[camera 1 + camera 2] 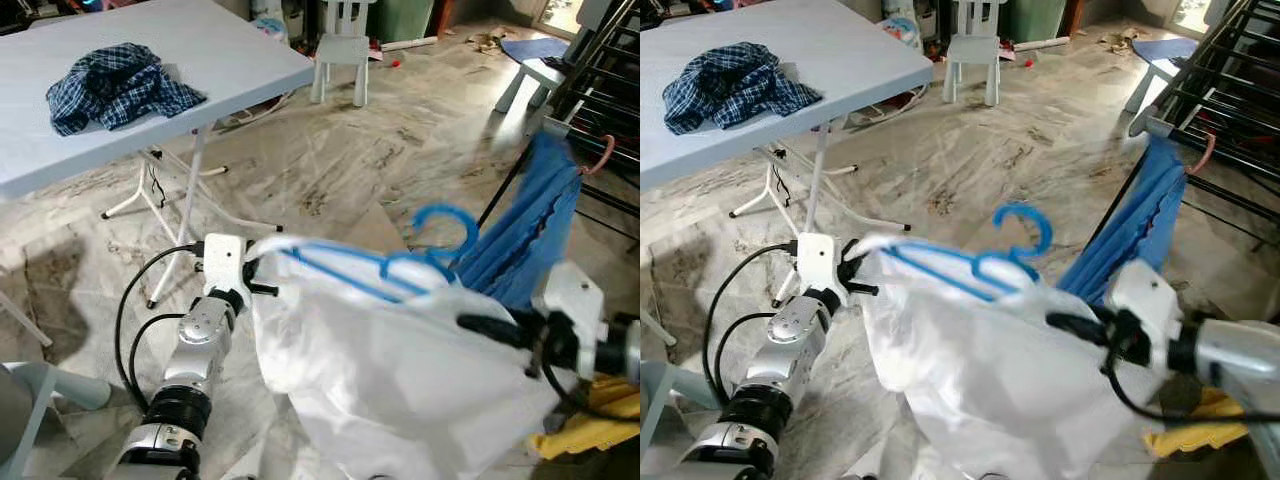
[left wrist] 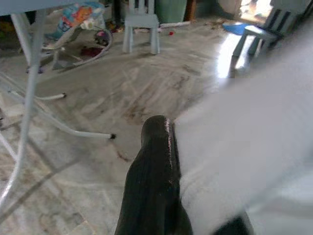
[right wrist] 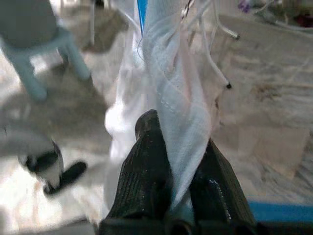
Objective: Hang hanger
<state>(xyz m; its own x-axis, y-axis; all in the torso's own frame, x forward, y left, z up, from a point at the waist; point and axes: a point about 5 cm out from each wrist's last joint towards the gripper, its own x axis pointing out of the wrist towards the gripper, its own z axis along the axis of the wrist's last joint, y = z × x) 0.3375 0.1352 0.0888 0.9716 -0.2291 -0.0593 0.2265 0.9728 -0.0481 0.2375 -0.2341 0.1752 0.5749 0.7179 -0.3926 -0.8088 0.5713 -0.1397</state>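
Both grippers are pinching the white garment (image 1: 400,370), left gripper (image 1: 258,275) at one shoulder, right gripper (image 1: 475,325) at the other, so I'd keep the blue hanger (image 1: 430,250) level heading right to the black rack (image 1: 610,80).

Open marble floor (image 1: 330,170) ahead, between the bench (image 1: 200,70) on the left and the black drying rack (image 1: 600,90) on the right; a small white chair (image 1: 340,50) stands at the far end of that lane. Rack side is crowded: blue cloth (image 1: 530,230) hangs off its rail, a light blue stool (image 1: 530,75) sits just behind. White garment (image 1: 400,370) on its blue hanger (image 1: 420,255) spans between both tools, blocking the near middle; bench legs (image 1: 185,210) obstruct low left.
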